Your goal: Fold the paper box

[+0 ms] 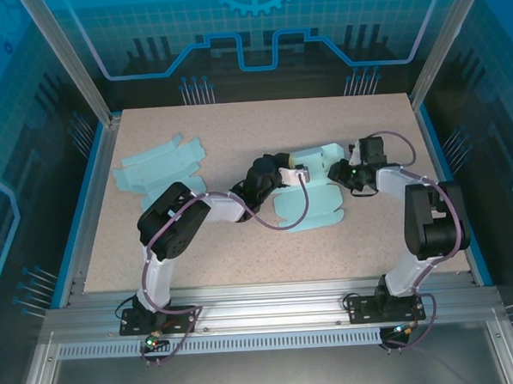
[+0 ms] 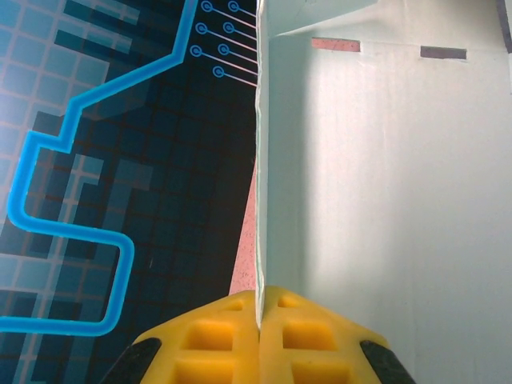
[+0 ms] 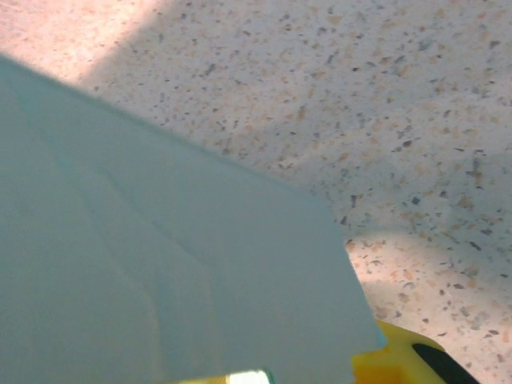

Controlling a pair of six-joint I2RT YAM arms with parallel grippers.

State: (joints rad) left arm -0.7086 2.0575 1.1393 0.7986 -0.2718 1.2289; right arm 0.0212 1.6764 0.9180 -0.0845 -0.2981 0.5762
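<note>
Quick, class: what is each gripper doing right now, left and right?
Left gripper: shut on an edge of the paper box.
Right gripper: by the paper box; part open.

The top camera sat high above and behind the arm bases (image 1: pixel 151 318), looking down and forward over the whole table (image 1: pixel 242 253) from far off. The left wrist camera rode just behind the left gripper (image 2: pixel 258 314), facing along its fingers (image 2: pixel 208 344) at a raised flap of the paper box (image 2: pixel 384 200), very near. The right wrist camera looked down at the table from very close, the same box crossing its lower left. All three views shared that box
</note>
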